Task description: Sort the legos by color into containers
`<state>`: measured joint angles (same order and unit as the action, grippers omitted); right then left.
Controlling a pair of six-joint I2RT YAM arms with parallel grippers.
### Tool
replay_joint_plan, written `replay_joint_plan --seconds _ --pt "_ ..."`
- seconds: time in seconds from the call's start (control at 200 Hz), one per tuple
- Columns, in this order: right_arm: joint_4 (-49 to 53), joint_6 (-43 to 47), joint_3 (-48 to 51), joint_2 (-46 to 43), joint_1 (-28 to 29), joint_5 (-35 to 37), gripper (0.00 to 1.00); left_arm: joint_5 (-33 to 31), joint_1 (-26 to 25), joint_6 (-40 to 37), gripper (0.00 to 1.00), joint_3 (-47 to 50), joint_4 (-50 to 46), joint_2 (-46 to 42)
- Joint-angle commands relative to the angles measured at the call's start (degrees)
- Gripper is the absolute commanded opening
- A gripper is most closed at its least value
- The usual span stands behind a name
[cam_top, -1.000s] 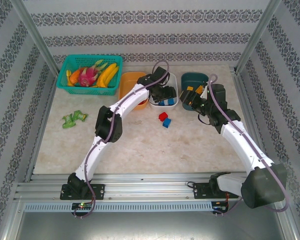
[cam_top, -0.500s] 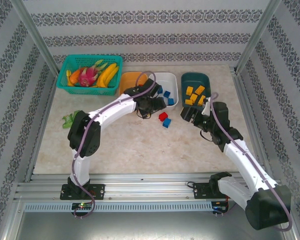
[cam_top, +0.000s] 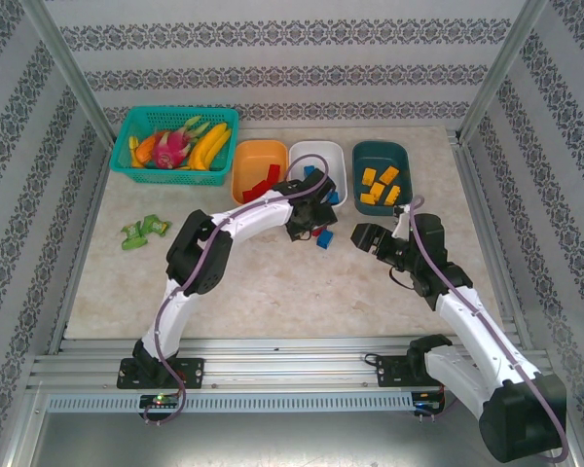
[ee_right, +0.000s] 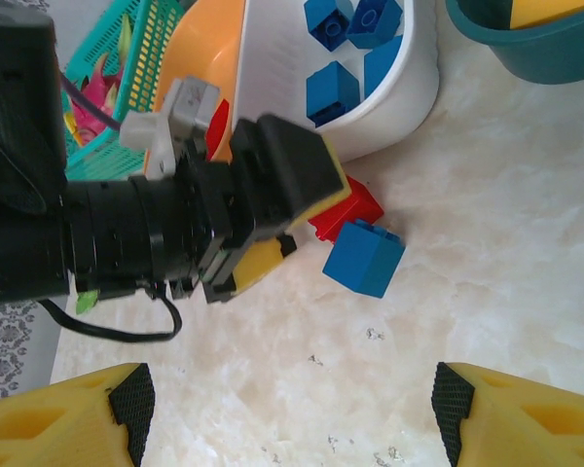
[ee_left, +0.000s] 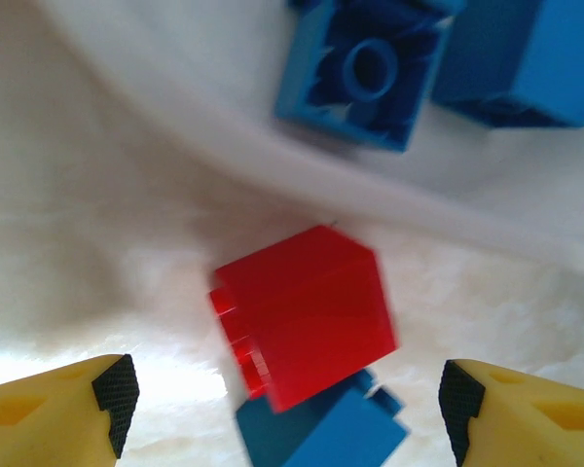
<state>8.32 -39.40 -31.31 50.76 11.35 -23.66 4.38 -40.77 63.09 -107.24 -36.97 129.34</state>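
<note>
Containers (cam_top: 317,145) four, loose legos (ee_right: 365,258) two

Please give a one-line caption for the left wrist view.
Open left hand above a small red plastic studded brick beside a small blue plastic brick.

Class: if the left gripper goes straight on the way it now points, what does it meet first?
Most likely the small red plastic studded brick, centred ahead of the open left gripper; depth is hard to judge.
</note>
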Motion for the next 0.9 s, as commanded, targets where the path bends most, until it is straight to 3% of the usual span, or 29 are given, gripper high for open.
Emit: replay_joint_plan --seconds 0.0,0.505,0.634,0.789,0.894 --pt "0.8 0.8 -1.1 -0.8 -0.8 -1.3 0.78 -3.2 -0.8 1.8 0.81 -4.5 -4.0 2.6" --pt "0.6 2.2 -2.6 1.2 -1.4 -1.3 0.80 -4.2 -0.9 4.2 0.66 -11.9 -11.2 9.7" --pt "0.5 2.4 -2.7 1.4 -1.3 -1.0 0.81 -4.4 -0.9 4.1 0.60 -9.6 -11.7 8.9" --pt "0.7 2.4 -2.7 1.5 -1.2 -0.6 0.82 -5.8 -0.8 4.7 0.44 -4.1 -8.3 5.8" --pt "1.0 2.6 -3.3 1.6 -1.2 -0.6 0.82 -7.2 -0.8 4.0 0.41 -2.7 -8.4 3.5"
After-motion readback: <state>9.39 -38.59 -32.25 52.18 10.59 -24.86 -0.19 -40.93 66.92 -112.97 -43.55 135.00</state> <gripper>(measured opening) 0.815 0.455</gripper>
